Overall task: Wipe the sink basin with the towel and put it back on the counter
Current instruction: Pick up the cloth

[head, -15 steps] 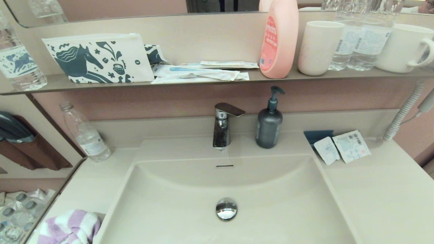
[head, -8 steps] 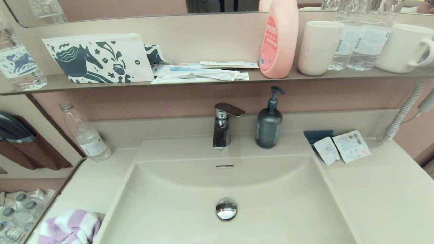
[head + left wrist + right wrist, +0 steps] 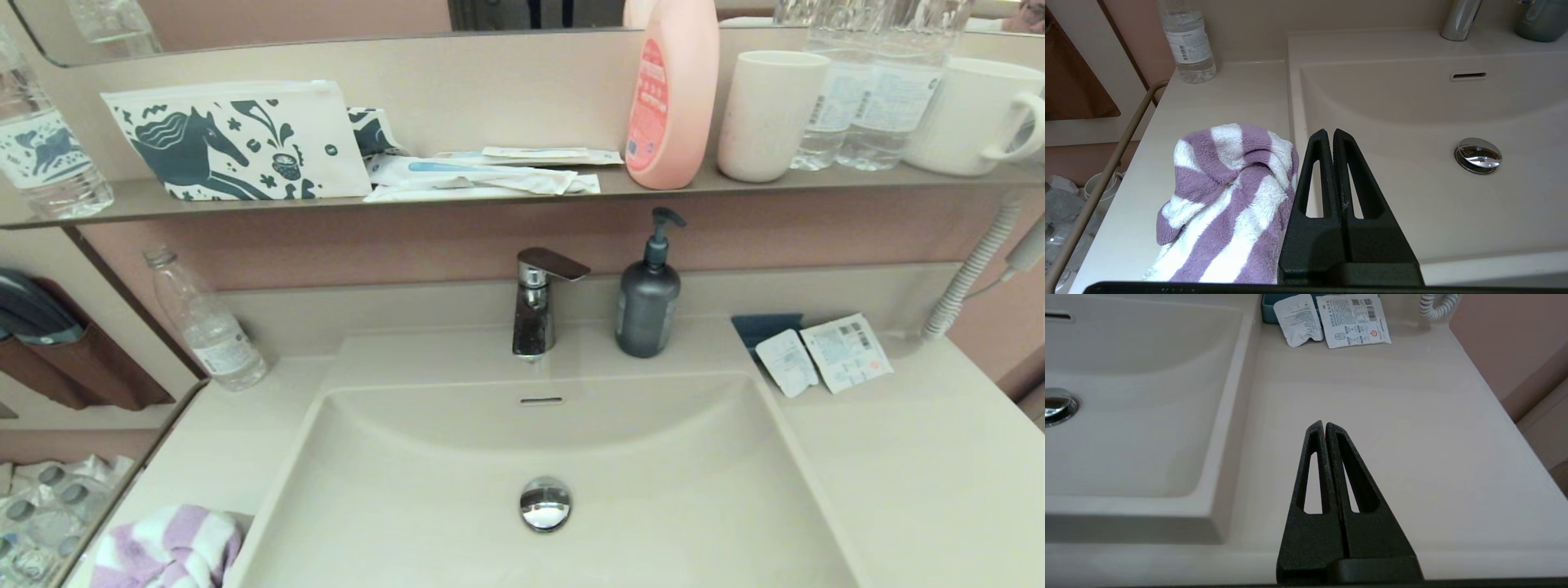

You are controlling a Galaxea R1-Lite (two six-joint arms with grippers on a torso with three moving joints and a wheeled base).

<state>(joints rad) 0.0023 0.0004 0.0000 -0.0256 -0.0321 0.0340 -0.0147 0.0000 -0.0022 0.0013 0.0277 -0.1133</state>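
We see the towel bunched on the worktop left of the sink, beside our left claw, which is closed and empty. Our right claw, also closed and empty, hovers over the right worktop. No label is legible. A bottle holds a little water.

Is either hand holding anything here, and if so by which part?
Nothing is held. The left hand is shut and empty beside the towel; the right hand is shut and empty above the counter.
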